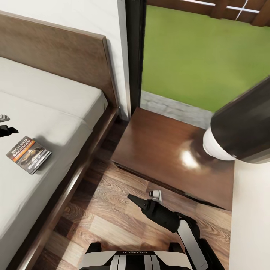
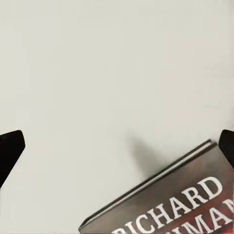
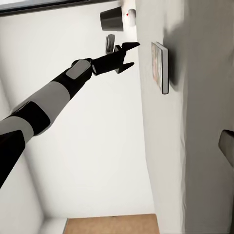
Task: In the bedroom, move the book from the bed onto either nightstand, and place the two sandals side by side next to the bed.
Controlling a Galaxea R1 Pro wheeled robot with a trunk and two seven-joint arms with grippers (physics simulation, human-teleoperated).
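The book (image 1: pixel 29 154), dark with an orange band and white lettering, lies flat on the light-grey mattress of the bed (image 1: pixel 56 97), near its front side. My left gripper (image 1: pixel 9 124) hovers open just beyond the book, apart from it. In the left wrist view the book's corner (image 2: pixel 170 204) lies below the open gripper (image 2: pixel 117 146). The right wrist view catches the book (image 3: pixel 160 66) edge-on, with the open left gripper (image 3: pixel 130 54) close beside it. The glossy brown nightstand (image 1: pixel 168 150) stands right of the bed. My right gripper (image 1: pixel 137 201) hangs low and open over the floor in front of it. The sandals are out of view.
A small white camera sits on my right wrist, beside the gripper. A big dark cylinder with a white end (image 1: pixel 236 131) looms over the nightstand's right side. The headboard (image 1: pixel 56 52) and a black-framed window onto lawn (image 1: pixel 195 56) close the back.
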